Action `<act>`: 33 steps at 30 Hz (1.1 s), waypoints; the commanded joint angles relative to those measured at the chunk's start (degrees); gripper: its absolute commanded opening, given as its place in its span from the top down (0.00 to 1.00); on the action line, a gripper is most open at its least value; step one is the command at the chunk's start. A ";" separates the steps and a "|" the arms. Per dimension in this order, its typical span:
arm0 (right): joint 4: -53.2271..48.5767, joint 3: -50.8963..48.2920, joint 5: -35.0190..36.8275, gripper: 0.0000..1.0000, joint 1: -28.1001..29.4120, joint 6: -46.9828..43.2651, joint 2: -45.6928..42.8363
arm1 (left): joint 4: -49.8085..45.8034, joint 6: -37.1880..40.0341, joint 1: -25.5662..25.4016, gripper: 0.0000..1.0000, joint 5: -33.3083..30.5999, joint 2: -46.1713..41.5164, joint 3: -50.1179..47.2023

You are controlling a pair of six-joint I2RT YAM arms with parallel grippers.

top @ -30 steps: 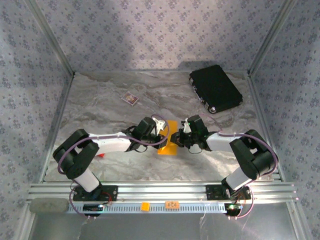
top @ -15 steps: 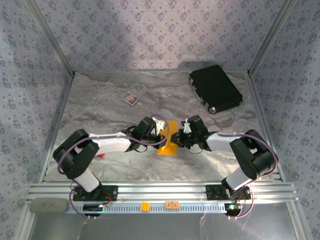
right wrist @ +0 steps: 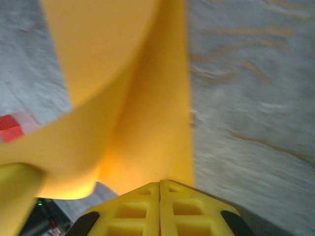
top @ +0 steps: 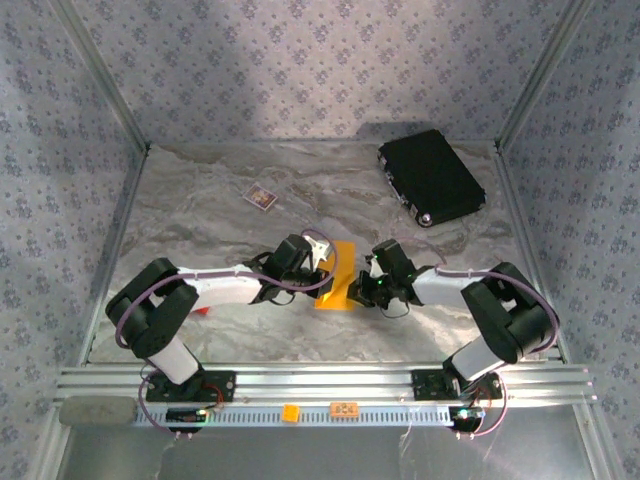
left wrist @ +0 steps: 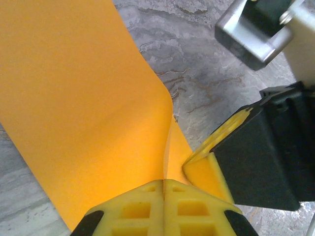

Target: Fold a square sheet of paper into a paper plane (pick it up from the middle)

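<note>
Paper point(left wrist: 74, 98) is pinched by the fully closed left claw point(left wrist: 164, 183); edges should be aligned before the crease is pressed.

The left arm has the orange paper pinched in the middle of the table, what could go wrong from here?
1. The left fingers are shut on the orange sheet; pulling could tear it.
2. The sheet bulges in a loose curve, not a flat crease, so a fold might land crooked.
3. In the left wrist view the right fingers sit almost against the left ones; they may collide.
</note>
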 commanded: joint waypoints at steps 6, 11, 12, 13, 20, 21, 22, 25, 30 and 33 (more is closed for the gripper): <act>-15.43 4.08 2.79 0.91 -2.81 -11.12 1.27 | 4.36 -5.29 -0.33 1.00 1.10 1.77 0.16; -17.42 5.35 1.47 0.90 -5.51 -14.54 0.74 | 5.26 -8.19 -1.78 1.00 -1.25 3.15 1.07; -17.27 5.60 1.07 0.90 -5.92 -14.58 0.63 | 5.56 -8.57 -2.11 1.00 -1.64 3.42 1.26; -17.04 5.81 0.75 0.89 -6.27 -14.41 0.46 | 5.77 -8.94 -2.47 1.00 -2.23 3.62 1.32; -8.66 4.94 -3.36 0.87 -5.31 -8.48 -2.26 | 7.31 -10.58 -3.32 0.99 -4.55 4.41 1.65; -7.73 4.79 -3.42 0.86 -4.82 -7.65 -2.25 | 7.45 -10.48 -3.32 0.99 -4.68 4.22 1.58; -7.09 4.57 -3.43 0.86 -4.31 -7.04 -2.24 | 7.35 -10.34 -3.30 0.98 -4.73 4.09 1.50; -4.31 3.94 -3.54 0.86 -3.27 -5.23 -1.72 | 6.64 -9.78 -3.24 0.96 -4.73 3.99 1.58; -0.01 3.50 -4.03 0.86 -2.52 -2.42 0.57 | 6.31 -9.29 -3.23 0.89 -3.69 3.82 1.40; 0.41 3.71 -3.71 0.87 -2.11 -2.08 1.44 | 5.77 -8.85 -3.15 0.84 -2.97 3.39 1.55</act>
